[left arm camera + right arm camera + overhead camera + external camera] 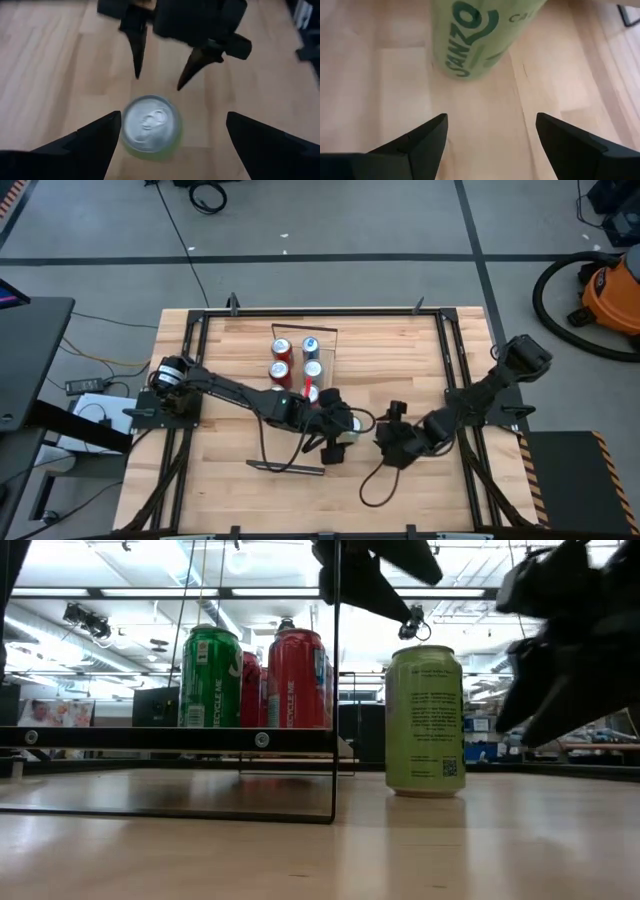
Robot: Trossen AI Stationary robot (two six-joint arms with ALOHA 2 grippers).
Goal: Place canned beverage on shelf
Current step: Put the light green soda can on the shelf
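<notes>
The shelf (303,365) lies to the left gripper's far side, carrying several cans (295,680) (red and green among them). The left gripper (170,137) hangs directly above the light green can (150,125), fingers spread wide on either side of its silver top and holding nothing. That can (425,720) stands upright on the wooden table (400,360), just beside the shelf's black rail. The right gripper (490,135) sits near the can's other side, fingers wide apart, empty.

Around green can (425,720): bare table (500,840) on every side but the shelf's, where its black rail is close.
Shelf (300,395): far end crowded with cans (296,360).
</notes>
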